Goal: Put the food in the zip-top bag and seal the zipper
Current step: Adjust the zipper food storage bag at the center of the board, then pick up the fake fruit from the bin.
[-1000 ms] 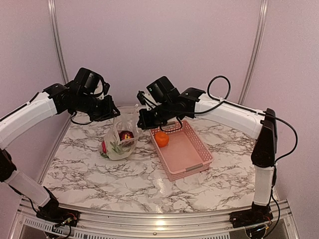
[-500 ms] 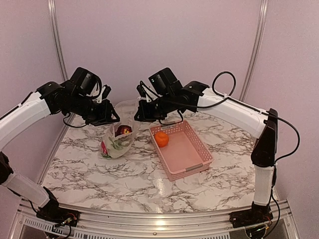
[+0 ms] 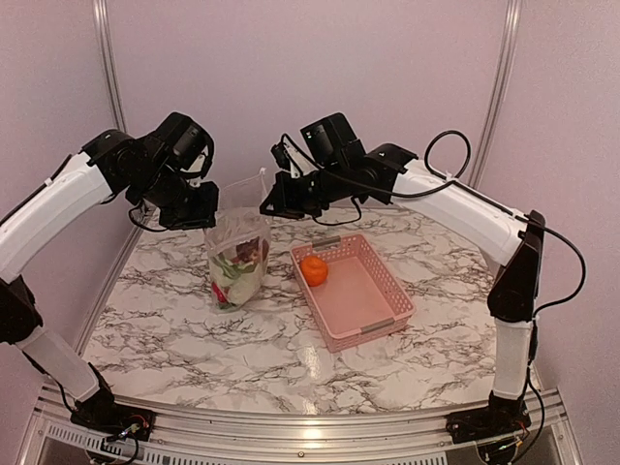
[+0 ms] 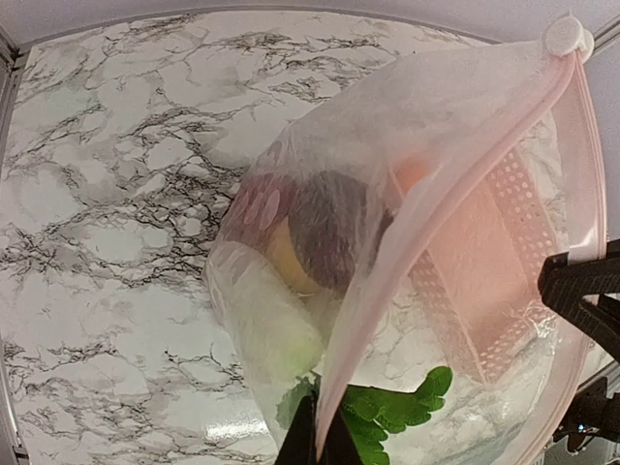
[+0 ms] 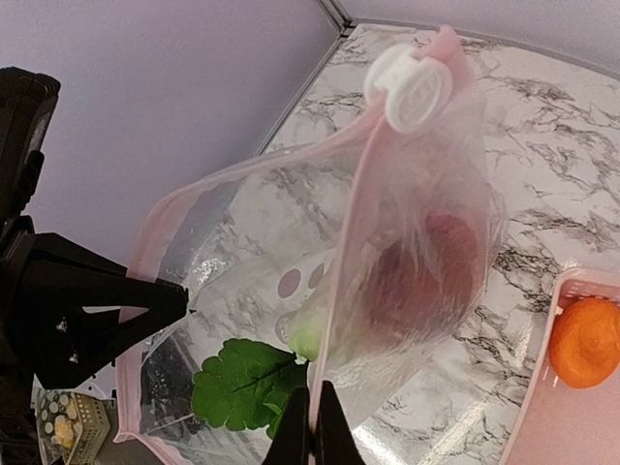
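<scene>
The clear zip-top bag [image 3: 238, 254] rests on the table between both arms, its mouth stretched open. It holds dark purple [image 4: 329, 228], red [image 5: 441, 247] and pale green [image 4: 276, 325] toy food with green leaves [image 5: 237, 383]. My left gripper [image 3: 206, 215] is shut on the bag's pink zipper edge [image 4: 407, 252] at its left end. My right gripper [image 3: 268, 205] is shut on the opposite edge [image 5: 339, 281], below the white slider [image 5: 417, 87]. One orange ball [image 3: 314, 270] lies in the pink basket [image 3: 373, 310].
The pink slatted basket stands on the marble table to the right of the bag, under the right arm. Pale walls with metal posts close in the back and sides. A small basket of objects [image 5: 68, 418] shows off the table's edge in the right wrist view.
Both grippers have risen and pulled the bag's mouth up, its bottom still on the table. The orange ball and basket have not moved.
</scene>
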Motion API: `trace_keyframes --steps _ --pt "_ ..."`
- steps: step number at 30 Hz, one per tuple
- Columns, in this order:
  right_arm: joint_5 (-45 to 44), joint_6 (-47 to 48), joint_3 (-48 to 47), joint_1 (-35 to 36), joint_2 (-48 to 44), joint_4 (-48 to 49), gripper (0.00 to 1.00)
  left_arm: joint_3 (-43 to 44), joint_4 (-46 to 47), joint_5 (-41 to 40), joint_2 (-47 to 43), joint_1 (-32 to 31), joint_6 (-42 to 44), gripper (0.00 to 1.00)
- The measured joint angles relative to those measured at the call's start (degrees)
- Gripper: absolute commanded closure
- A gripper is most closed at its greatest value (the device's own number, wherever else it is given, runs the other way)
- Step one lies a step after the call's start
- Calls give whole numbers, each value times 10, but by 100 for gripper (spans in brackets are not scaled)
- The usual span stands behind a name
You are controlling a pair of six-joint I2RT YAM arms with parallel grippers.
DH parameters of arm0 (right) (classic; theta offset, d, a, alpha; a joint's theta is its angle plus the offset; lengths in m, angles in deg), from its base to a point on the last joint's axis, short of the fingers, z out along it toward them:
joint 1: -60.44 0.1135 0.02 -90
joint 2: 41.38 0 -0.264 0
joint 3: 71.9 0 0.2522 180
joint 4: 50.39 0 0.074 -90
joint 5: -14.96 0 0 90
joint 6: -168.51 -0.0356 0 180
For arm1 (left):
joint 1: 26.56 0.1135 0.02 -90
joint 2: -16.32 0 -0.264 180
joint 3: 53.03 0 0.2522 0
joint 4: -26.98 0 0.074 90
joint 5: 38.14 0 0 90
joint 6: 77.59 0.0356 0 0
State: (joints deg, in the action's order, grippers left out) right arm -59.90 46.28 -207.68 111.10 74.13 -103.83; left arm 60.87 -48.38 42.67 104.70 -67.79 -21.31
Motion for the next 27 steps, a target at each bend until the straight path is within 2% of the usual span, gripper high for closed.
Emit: trace_keyframes --steps 1,4,10,16,21,27 --pt "4 -1 0 0 0 1 98 4 -1 -4 1 0 2 100" --pt "18 -3 0 -3 1 3 72 7 0 -10 2 0 5 100" --pt "32 -3 -7 -15 1 3 56 20 5 -18 12 0 17 100" --pt "2 9 2 -37 -22 -15 52 21 20 -11 20 0 31 100" --pt "-21 25 61 -61 -77 -21 52 19 39 -2 20 0 32 100" --pt "-40 48 120 -86 -92 -24 50 19 50 3 20 0 33 100"
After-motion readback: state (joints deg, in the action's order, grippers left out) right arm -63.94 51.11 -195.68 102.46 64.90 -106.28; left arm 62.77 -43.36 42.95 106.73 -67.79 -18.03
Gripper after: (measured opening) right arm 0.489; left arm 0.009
